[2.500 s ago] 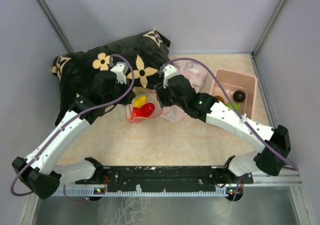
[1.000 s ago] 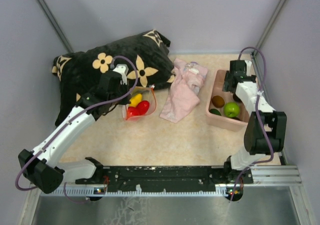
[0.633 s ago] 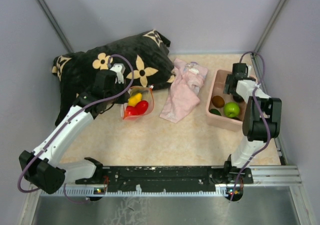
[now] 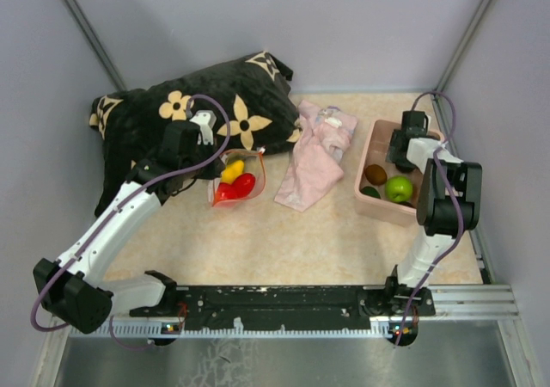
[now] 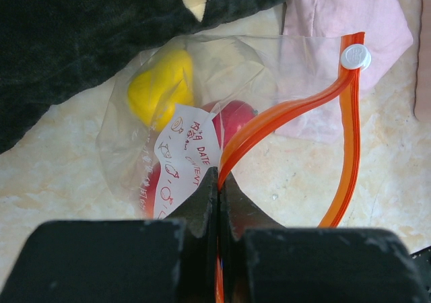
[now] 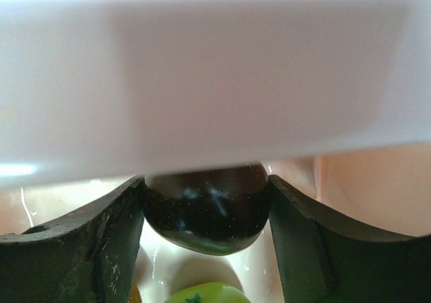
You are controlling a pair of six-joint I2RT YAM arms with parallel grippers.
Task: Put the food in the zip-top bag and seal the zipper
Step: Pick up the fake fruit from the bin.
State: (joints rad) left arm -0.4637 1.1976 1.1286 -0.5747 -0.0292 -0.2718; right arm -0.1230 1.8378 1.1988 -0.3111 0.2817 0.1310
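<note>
Left gripper [image 5: 218,178] pinches the zipper [image 5: 283,111]; right gripper [image 6: 205,202] clamps a dark fruit [image 6: 205,215].
Above: my left fingers meet the zip-top bag [image 4: 241,181], my right fingers reach into the pink bin [image 4: 378,205]. Left wrist: yellow fruit [image 5: 161,87] and red fruit [image 5: 232,118] lie bagged beyond my closed fingertips. Right wrist: the bin wall crosses in front of the fruit.

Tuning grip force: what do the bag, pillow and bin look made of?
Bag: thin clear plastic film, glossy; it crinkles and shows the fruit inside. Pillow: plush fabric, matte, fuzzy nap. Bin: probably rigid plastic, smooth pink walls.
</note>
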